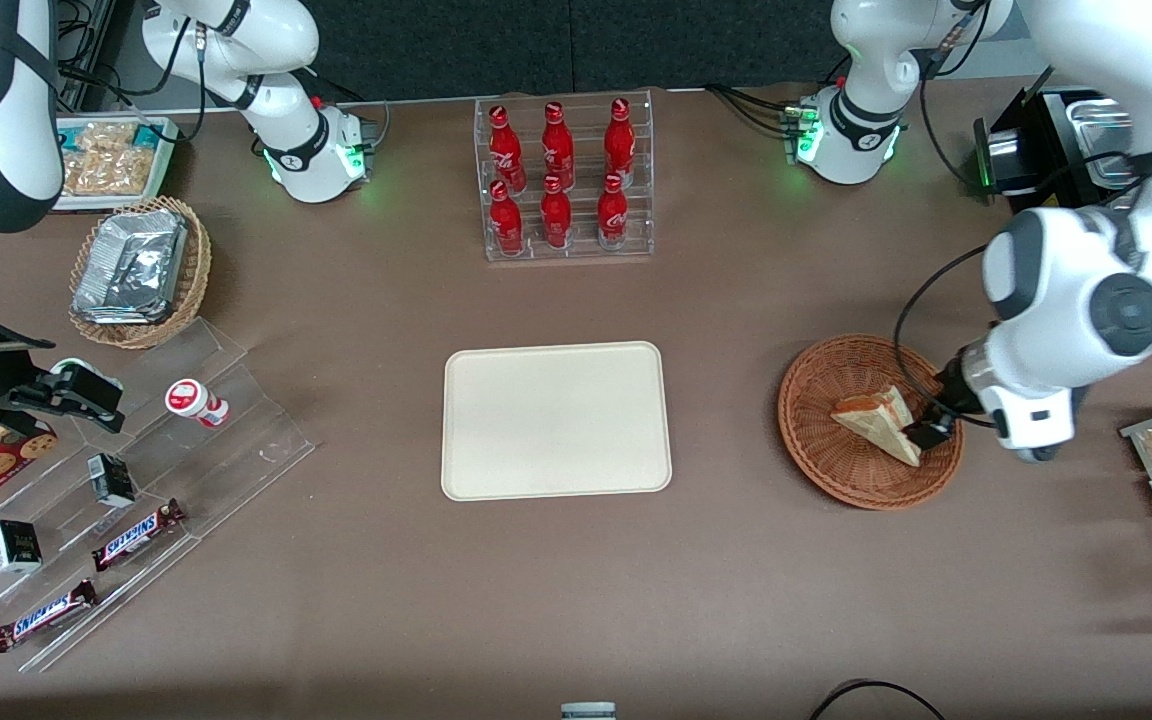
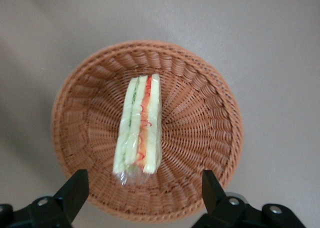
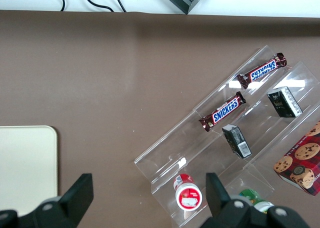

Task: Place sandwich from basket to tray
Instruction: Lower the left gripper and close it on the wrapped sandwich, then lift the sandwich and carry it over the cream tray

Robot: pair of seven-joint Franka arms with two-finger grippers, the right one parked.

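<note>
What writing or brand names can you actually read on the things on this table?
"SNICKERS": on both chocolate bars on the clear rack.
Red bottles: white script, too small to read.
Small dark boxes and red-capped jar: print unreadable.
Sandwich, basket, tray: no text.
The open gripper hovers above the basket.

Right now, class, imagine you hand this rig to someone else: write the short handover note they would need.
Left gripper: open, empty, hovering over the basket, fingers spread wider than the sandwich.
Sandwich: in the basket, wrapped in clear film, filling edge up.
Tray: bare, mid-table, toward the parked arm's end from the basket.
Done: approach only.
Left: lower, grip the sandwich, lift, carry it to the tray, release.
</note>
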